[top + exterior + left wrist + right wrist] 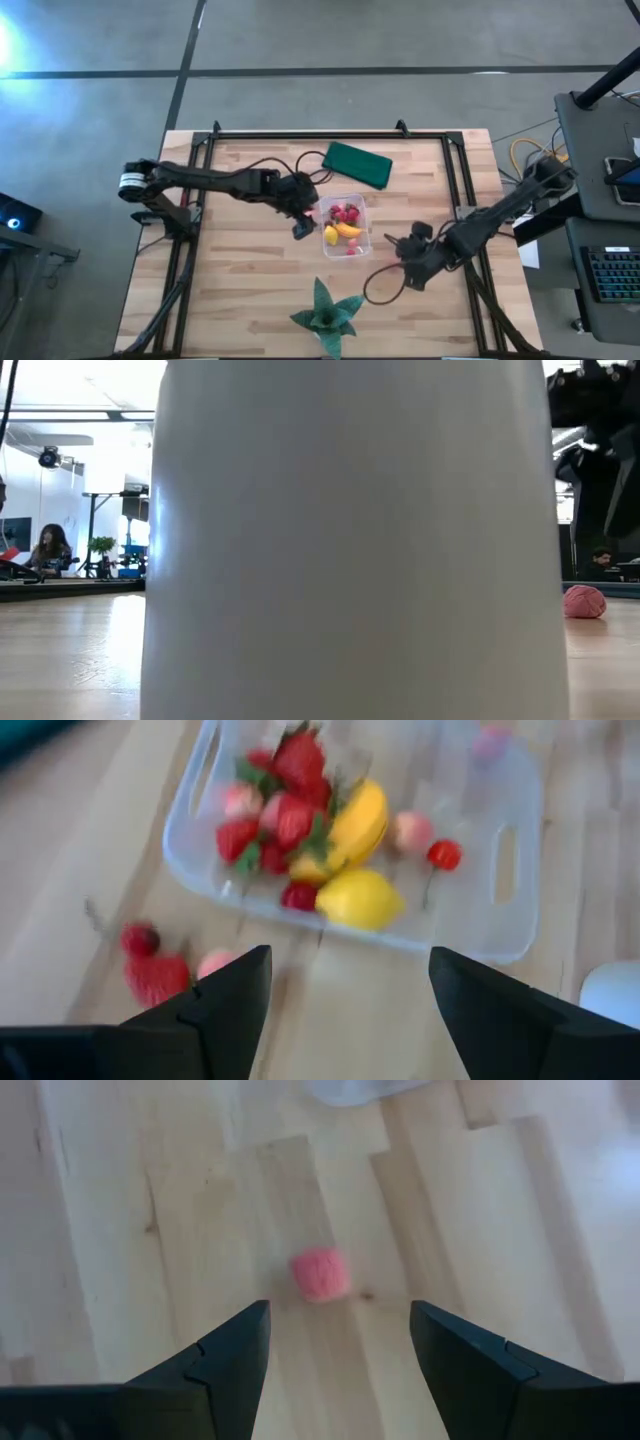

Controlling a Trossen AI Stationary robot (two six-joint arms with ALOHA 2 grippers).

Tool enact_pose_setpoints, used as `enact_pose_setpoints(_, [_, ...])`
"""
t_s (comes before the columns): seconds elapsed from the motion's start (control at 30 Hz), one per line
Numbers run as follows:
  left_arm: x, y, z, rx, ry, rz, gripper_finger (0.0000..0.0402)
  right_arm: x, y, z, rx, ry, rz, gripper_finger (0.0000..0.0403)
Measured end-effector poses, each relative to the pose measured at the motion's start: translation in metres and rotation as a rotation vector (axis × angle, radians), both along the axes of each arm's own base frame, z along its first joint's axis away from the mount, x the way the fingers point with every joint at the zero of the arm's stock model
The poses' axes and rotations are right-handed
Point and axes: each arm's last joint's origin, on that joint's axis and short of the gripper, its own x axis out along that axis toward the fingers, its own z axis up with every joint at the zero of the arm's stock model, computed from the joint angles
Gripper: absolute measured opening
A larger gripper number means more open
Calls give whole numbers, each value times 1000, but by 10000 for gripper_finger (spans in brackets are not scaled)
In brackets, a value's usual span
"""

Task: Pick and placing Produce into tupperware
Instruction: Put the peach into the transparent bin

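Note:
The clear tupperware [346,226] sits mid-table and holds strawberries [292,790], a banana [360,818], a lemon [360,898] and a cherry [444,853]. Three red and pink berries [155,972] lie on the wood just outside its left wall. My left gripper [303,228] [350,995] hovers open beside that wall, touching nothing. A pink berry [320,1273] [585,601] rests on the table to the right of the tub. My right gripper [393,242] [340,1342] is open just short of it, with its fingers apart from the berry.
A flat dark green rectangle [358,164] lies behind the tub. A green star-shaped leafy object [325,310] stands near the table's near edge. A broad white object [350,540] fills most of the low view. People sit in the room beyond the table.

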Motion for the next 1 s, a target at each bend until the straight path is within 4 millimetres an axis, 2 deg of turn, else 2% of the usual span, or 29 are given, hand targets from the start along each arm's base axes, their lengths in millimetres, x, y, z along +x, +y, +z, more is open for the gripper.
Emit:
enact_pose_setpoints(0.27, [-5,-9,-3,-20,56,-1,257,11,8,-22,12,-25,19,230])
enact_pose_setpoints(0.57, [-10,-11,-15,-9,98,3,257,18,13,-43,-33,39,39,217])
enact_pose_setpoints(0.77, [-14,-13,-26,-10,134,-1,257,22,15,-45,-27,18,58,198])
enact_pose_setpoints(1.0, [-14,-14,-27,-8,135,-10,257,22,15,-45,-28,17,57,167])
